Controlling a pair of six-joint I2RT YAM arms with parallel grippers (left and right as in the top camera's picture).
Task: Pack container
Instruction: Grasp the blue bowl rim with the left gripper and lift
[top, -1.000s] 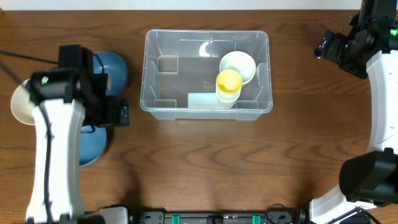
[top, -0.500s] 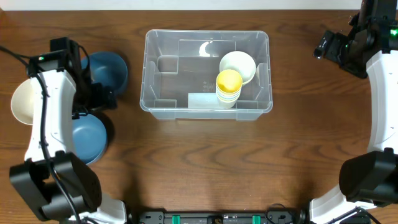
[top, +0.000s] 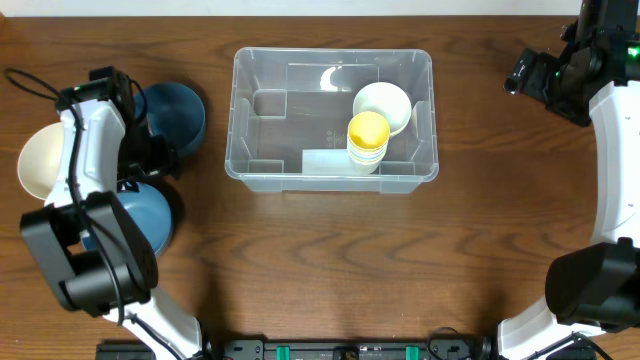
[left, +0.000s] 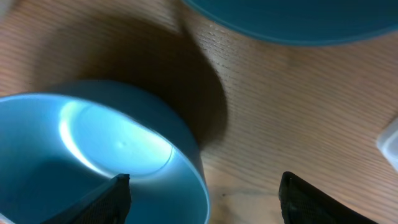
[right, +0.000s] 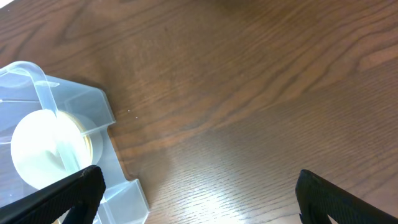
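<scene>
The clear bin (top: 252, 70) sits in the middle of the brown table (top: 330, 260), a bit toward the far side. In it is a white bowl (top: 382, 103), on the right side of the bin. A yellow cup (top: 367, 133) stands just next to that bowl and looks like it is on top of a stack of cups. A white label (top: 322, 161) lies flat on the bottom of the bin, touching the front wall.

Three more bowls sit on the table to the left of the bin. The dark blue bowl (top: 180, 108) is near the bin. The light blue bowl (top: 148, 212) is closer to the front. The cream bowl (top: 38, 162) is at the far left, partly under the left arm.

The left pincer (left: 202, 190) hangs low over the light blue bowl. Its two black fingers (left: 115, 196) are wide apart. One finger is over the inside of the bowl and the other is outside it, so the rim lies between them. It holds nothing. A pale corner at the right edge of the left wrist view may be the bin, but it is too blurry to be sure.

The right pincer (right: 199, 199) is up by the far right side of the table, well away from the bin. It is wide too, with only bare table between its fingers.
</scene>
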